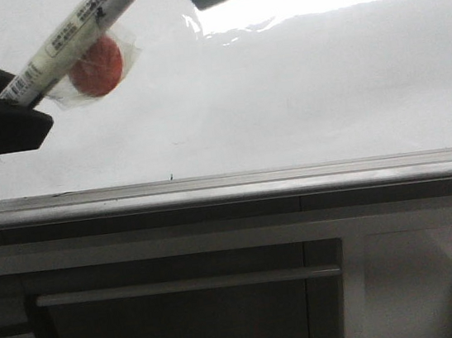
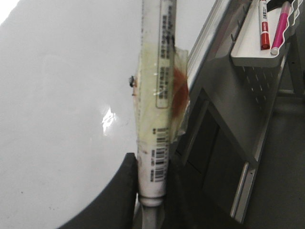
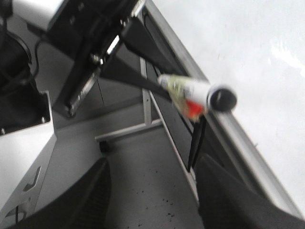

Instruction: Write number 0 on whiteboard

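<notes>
Though its label stays unreadable, marker (image 2: 157, 119) (barcoded) clamped in left hand (image 2: 150, 191); right hand (image 3: 152, 191) apart.

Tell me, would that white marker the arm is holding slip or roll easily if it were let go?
Probably yes. The marker is a smooth round tube, so it would likely roll on a flat surface. The tape patch with the orange disc stuck to its side might stop the roll. It looks stiff and light, and the left gripper clamps it near the end.

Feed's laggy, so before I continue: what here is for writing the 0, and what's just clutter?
For the job:
- white barcode-labelled marker in the left gripper
- glossy white whiteboard

Lying about:
- red marker and pink marker on the grey tray
- dark grey cabinet
</notes>
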{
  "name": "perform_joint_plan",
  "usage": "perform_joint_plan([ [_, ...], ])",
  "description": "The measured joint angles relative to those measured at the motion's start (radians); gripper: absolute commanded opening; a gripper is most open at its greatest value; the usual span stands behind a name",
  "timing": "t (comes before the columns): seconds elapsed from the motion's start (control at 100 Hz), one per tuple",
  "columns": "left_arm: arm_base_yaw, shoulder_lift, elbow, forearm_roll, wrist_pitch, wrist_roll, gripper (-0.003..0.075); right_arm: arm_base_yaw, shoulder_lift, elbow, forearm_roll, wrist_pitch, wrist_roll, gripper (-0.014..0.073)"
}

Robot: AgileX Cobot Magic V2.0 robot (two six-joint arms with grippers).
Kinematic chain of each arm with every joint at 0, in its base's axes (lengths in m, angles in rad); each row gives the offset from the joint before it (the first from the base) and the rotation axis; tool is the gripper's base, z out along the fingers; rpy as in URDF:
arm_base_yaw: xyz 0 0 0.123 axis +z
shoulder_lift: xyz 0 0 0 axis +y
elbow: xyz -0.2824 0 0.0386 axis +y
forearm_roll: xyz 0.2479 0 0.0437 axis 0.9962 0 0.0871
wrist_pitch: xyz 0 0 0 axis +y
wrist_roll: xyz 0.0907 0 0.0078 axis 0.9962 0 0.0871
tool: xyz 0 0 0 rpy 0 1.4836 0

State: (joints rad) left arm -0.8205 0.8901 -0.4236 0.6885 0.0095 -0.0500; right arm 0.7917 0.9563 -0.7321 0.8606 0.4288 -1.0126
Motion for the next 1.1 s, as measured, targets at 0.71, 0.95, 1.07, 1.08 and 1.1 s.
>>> perform_joint_plan([
  [0.71, 0.0, 0.0, 0.002, 0.044, -0.069, 0.0, -0.002, 0.0, 0.181, -0.143, -0.024, -0.04, 0.0, 0.0253],
  [0.95, 0.0, 0.0, 0.002, 0.048, -0.059, 0.004, -0.002, 0.007, 0.183, -0.144, -0.022, -0.025, 0.0, -0.0069],
  [1.07, 0.0, 0.0, 0.004, 0.052, -0.046, 0.004, 0.0076, 0.009, 0.201, -0.148, -0.018, -0.022, 0.0, -0.0069],
  [1.08, 0.0, 0.0, 0.004, 0.052, -0.046, 0.004, 0.0089, 0.009, 0.201, -0.148, -0.017, -0.022, 0.0, -0.0069],
  [1.1, 0.0, 0.0, 0.004, 0.053, -0.044, 0.004, 0.0131, 0.009, 0.204, -0.148, -0.015, -0.022, 0.002, -0.0069],
])
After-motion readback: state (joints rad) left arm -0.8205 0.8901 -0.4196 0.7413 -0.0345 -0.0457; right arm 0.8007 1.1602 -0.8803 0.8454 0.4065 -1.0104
